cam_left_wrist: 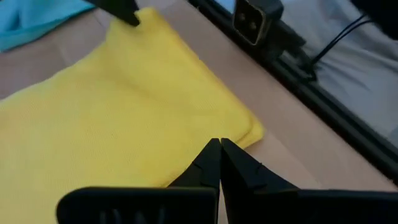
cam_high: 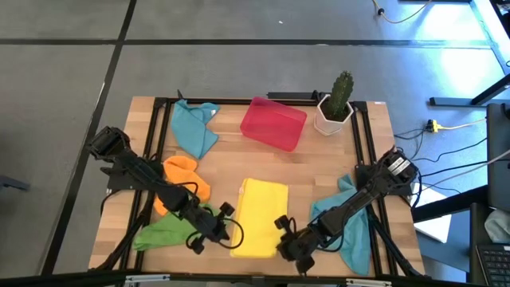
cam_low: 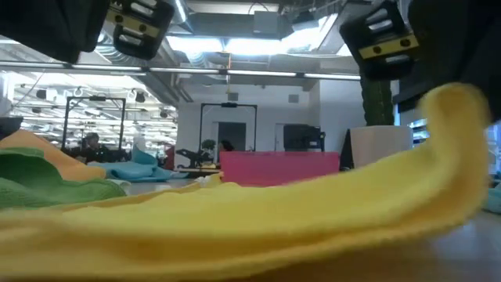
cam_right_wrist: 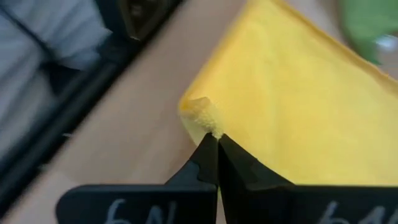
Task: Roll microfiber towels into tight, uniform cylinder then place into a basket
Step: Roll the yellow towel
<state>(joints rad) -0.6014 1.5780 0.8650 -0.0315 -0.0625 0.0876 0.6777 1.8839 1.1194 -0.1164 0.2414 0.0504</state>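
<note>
A yellow microfiber towel [cam_high: 259, 217] lies spread near the table's front edge. My right gripper [cam_right_wrist: 214, 138] is shut on its near right corner, which stands raised [cam_low: 458, 117] in the low view. My left gripper [cam_left_wrist: 219, 146] is shut at the towel's near left edge [cam_high: 237, 231], where the cloth lies low. The red basket [cam_high: 273, 123] stands empty at the far middle. The other towels lie loose on the table: teal [cam_high: 195, 127] at the far left, orange [cam_high: 183, 179] and green [cam_high: 163, 233] at the left, teal [cam_high: 351, 227] at the right under my right arm. My left gripper's shut fingertips [cam_left_wrist: 208, 155] sit over the yellow towel's near left edge [cam_left_wrist: 186, 168], slanting down from the table's left. Whether they have cloth between them or only rest there, I cannot tell. My right gripper pinches the yellow towel's near right corner [cam_right_wrist: 204, 115] between its fingertips, slanting down from the table's right. A small tuft of cloth stands out beyond the tips. That corner is lifted off the table while the rest of the towel lies flat.
A white pot with a cactus [cam_high: 335, 108] stands at the far right beside the basket. A black frame [cam_high: 366, 151] runs along the table's edges. Bare wood shows between the yellow towel and the basket.
</note>
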